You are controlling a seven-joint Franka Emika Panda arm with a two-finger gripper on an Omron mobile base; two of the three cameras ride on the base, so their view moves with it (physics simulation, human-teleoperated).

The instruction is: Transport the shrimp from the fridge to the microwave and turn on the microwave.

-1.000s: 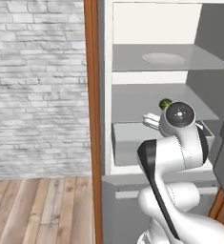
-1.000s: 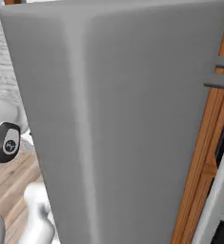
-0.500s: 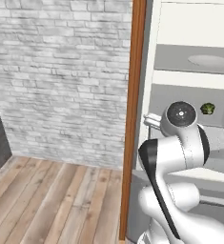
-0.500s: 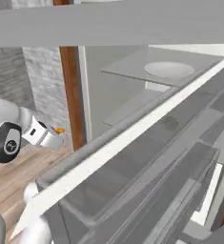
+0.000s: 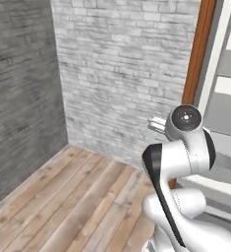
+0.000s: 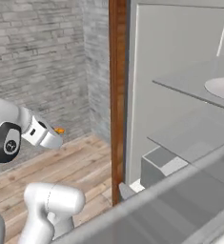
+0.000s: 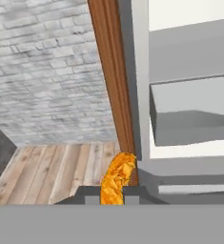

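Shrimp (image 7: 117, 178) sits between the two dark finger tips of my gripper (image 7: 112, 193), pinched there, so the jaws are closed on it with only a small gap. In the hand view I see it as a curved orange piece with a bumpy, glossy surface (lighter yellow on its outer bend, darker orange inside), rising straight up from the tips. In the right base view the same shrimp (image 6: 59, 130) shows as a tiny orange spot at the very end of the gripper (image 6: 56, 136).

Ahead of the gripper and to its right in the hand view stands the open fridge (image 7: 189, 105), with white inner walls and grey shelves; the shrimp is outside it, in the air. A brown wooden post (image 7: 114, 81) runs just beside the fridge edge, directly beyond the shrimp. Farther ahead are the grey brick wall (image 7: 42, 71) and, below, the wooden floor (image 7: 51, 171).
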